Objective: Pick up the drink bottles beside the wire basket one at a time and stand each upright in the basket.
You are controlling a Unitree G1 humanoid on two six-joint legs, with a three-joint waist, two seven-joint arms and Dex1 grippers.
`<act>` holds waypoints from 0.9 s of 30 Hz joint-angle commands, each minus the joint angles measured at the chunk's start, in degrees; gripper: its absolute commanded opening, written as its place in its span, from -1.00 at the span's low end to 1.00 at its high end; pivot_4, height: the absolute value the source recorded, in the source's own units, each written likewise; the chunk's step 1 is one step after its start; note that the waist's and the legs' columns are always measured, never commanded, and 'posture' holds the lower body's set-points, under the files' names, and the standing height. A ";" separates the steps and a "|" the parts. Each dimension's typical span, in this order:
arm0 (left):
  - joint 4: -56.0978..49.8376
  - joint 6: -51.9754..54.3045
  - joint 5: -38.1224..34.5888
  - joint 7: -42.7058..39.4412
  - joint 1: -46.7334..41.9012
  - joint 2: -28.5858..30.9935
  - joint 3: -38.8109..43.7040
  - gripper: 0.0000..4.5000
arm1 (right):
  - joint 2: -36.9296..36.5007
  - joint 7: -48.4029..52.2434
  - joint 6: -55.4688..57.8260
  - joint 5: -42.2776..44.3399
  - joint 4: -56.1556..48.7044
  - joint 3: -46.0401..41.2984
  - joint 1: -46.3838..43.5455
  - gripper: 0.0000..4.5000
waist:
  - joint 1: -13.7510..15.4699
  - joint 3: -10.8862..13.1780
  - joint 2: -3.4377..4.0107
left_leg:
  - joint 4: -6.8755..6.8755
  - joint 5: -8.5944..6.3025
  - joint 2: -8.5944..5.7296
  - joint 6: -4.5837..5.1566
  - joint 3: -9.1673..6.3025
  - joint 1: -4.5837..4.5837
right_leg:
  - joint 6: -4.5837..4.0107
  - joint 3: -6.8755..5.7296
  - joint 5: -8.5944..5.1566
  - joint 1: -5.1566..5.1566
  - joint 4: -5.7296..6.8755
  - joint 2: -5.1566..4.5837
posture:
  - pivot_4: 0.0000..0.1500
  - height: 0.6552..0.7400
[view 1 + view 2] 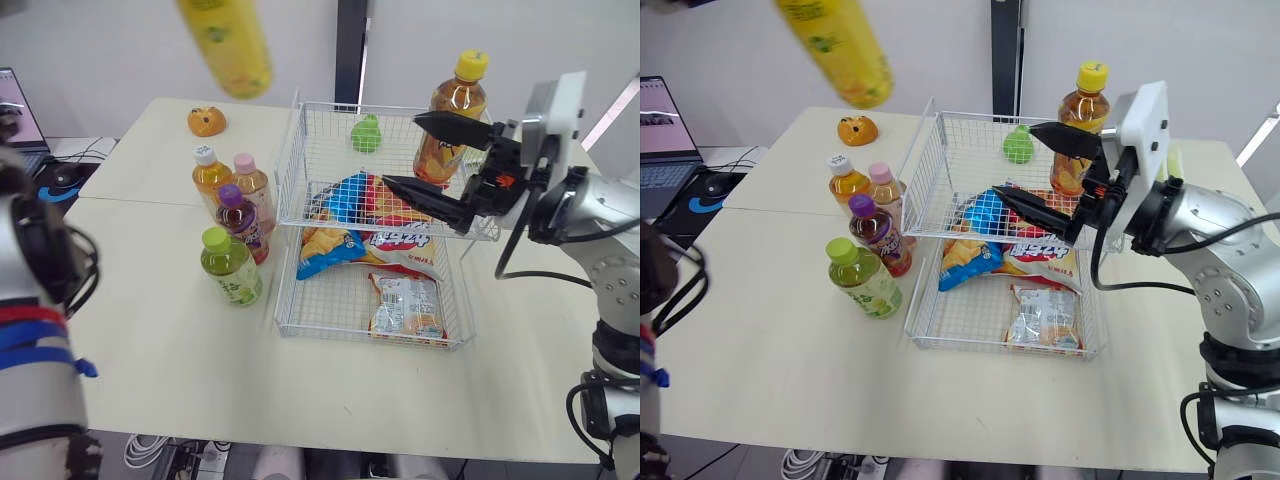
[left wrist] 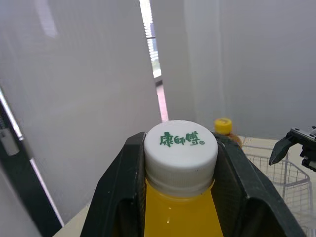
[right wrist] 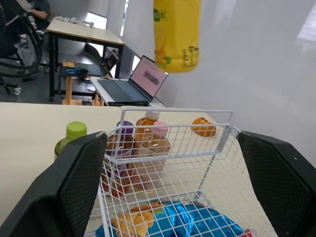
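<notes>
Yellow bottle point(image 1: 228, 45) aloft; wrist view shows left gripper point(image 2: 180, 142) clamping cap point(image 2: 180, 148).

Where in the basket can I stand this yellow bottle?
In the wire basket, the back is bare between left wall and green toy. The front is crowded with snack bags; the open right gripper hangs over the right side by the amber bottle.

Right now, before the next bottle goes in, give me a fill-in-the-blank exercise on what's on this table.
1. The left hand is shut on a yellow bottle with a ___ cap.
2. The right hand, by the wire basket, holds nothing and is ___.
3. Counting the green-capped bottle, ___ bottles stand together on the table left of the basket.

Missing words: white; open; four.
</notes>
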 commanded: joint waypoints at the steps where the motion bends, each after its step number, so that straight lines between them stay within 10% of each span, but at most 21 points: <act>1: 5.01 -7.53 2.17 -0.14 -4.49 -5.78 0.77 -0.40 | -1.87 -3.94 2.13 1.97 -5.87 -4.29 1.81 1.00 | -0.07 0.00 0.00 | 0.01 0.01 0.00 -0.01 0.01 -0.09 | 0.00 0.01 0.00 -0.09 0.03 0.00 | 1.00 1.00; 12: 15.86 -17.56 8.53 4.91 -3.14 -22.11 1.28 -0.40 | -5.70 -14.03 8.02 7.70 -15.29 -12.21 8.69 1.00 | -1.31 0.11 0.18 | -0.07 0.01 0.02 -0.01 0.07 -0.16 | 0.00 0.05 0.00 -0.23 0.03 0.02 | 1.00 1.00; 27: 19.84 -21.00 11.63 8.19 -0.56 -29.20 2.96 -0.40 | -9.31 -20.38 8.96 14.33 -18.07 -14.66 11.11 1.00 | -1.02 0.11 0.19 | -0.04 0.01 0.00 0.00 0.07 -0.19 | 0.00 0.07 0.00 -0.22 0.03 0.02 | 1.00 1.00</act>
